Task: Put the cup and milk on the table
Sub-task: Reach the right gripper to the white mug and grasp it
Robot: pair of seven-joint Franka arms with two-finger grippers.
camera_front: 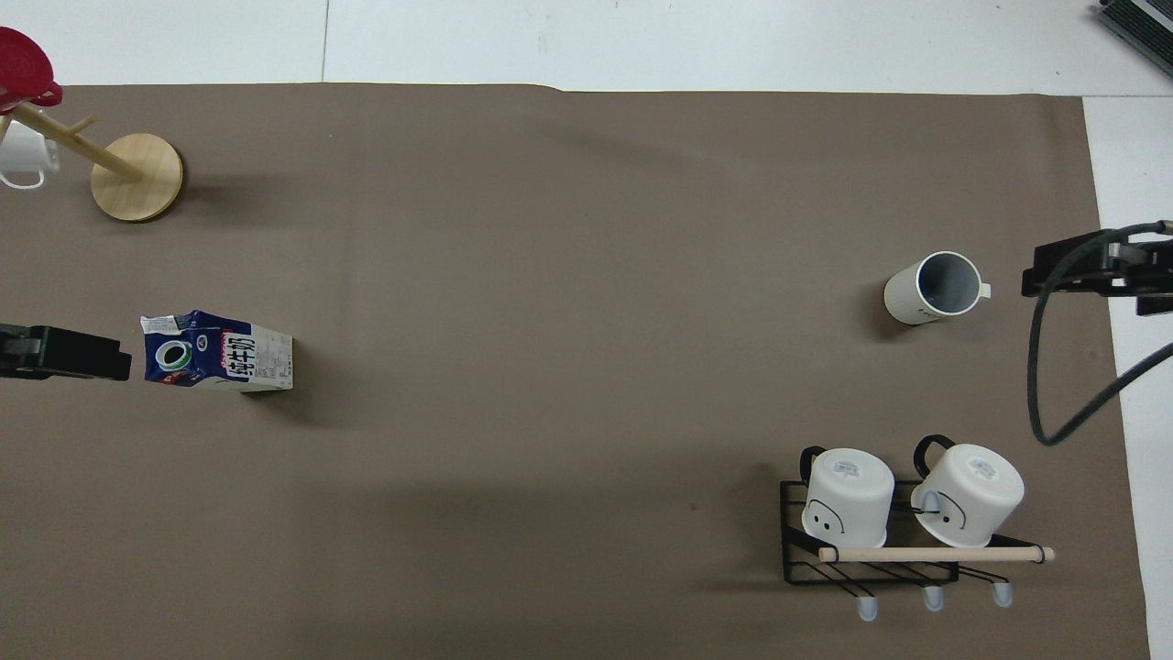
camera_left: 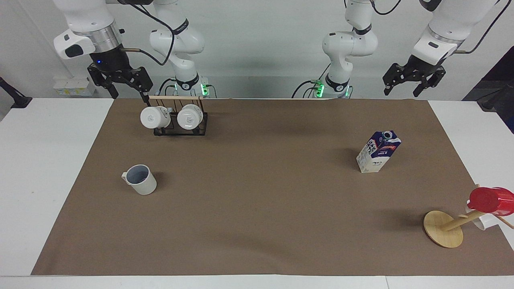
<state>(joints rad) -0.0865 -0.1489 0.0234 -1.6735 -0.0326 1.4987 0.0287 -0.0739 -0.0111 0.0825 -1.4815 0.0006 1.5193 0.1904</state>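
Note:
The cream-white cup (camera_left: 140, 184) (camera_front: 935, 286) stands upright on the brown paper of the table (camera_left: 48, 160), toward the right arm's end. The blue-and-white milk (camera_left: 378, 151) (camera_front: 218, 352) carton stands upright on the paper toward the left arm's end. My right gripper (camera_left: 128, 91) hangs open high above the table at the right arm's end, holding nothing and well clear of the cup. At the other end my left gripper (camera_left: 401, 91) is also raised, open and empty, apart from the milk.
A black wire rack (camera_left: 200, 125) (camera_front: 793, 532) holding two white mugs (camera_left: 154, 117) stands nearer to the robots than the cup. A wooden mug tree (camera_left: 443, 234) (camera_front: 137, 176) with a red cup (camera_left: 490, 200) and a white mug (camera_left: 480, 221) stands near the table's corner, farther from the robots than the milk.

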